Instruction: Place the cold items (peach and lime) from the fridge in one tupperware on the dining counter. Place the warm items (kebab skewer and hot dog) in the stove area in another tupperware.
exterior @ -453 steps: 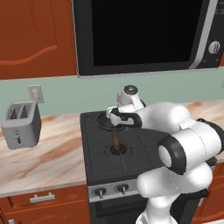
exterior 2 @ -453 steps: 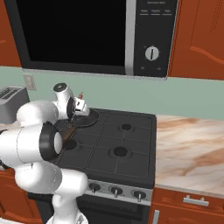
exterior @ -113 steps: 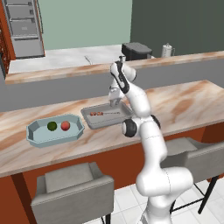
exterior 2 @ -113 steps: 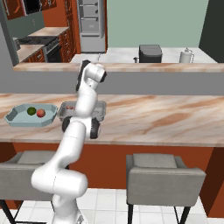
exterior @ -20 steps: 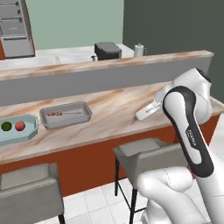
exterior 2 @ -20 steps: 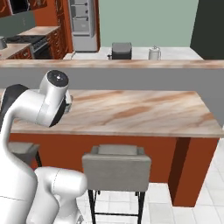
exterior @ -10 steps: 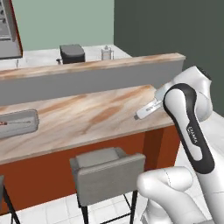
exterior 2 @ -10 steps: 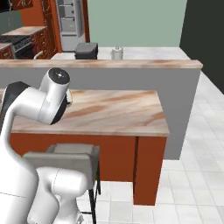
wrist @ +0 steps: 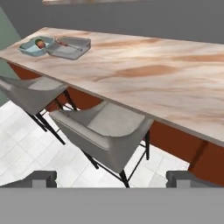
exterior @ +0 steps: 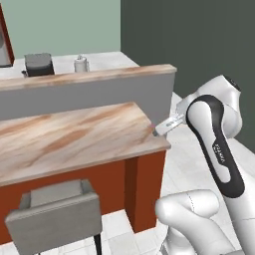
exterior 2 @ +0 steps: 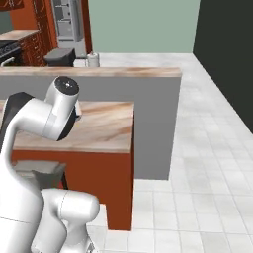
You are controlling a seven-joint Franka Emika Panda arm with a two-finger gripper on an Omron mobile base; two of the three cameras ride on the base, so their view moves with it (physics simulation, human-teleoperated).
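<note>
While gripper [wrist: 111, 177] stands wide apart, holding nothing, blue tray [wrist: 36, 47] and grey tray [wrist: 70, 47] sit touching at far end of dining counter [wrist: 144, 74]; two stools [wrist: 103, 129] below.

No lettering is reading clearly anywhere from here. A small pale marking is showing on the dark band of the robot arm [exterior: 219, 149], running lengthwise along the link, but it is coming through too small and blurred to make out as words.
</note>
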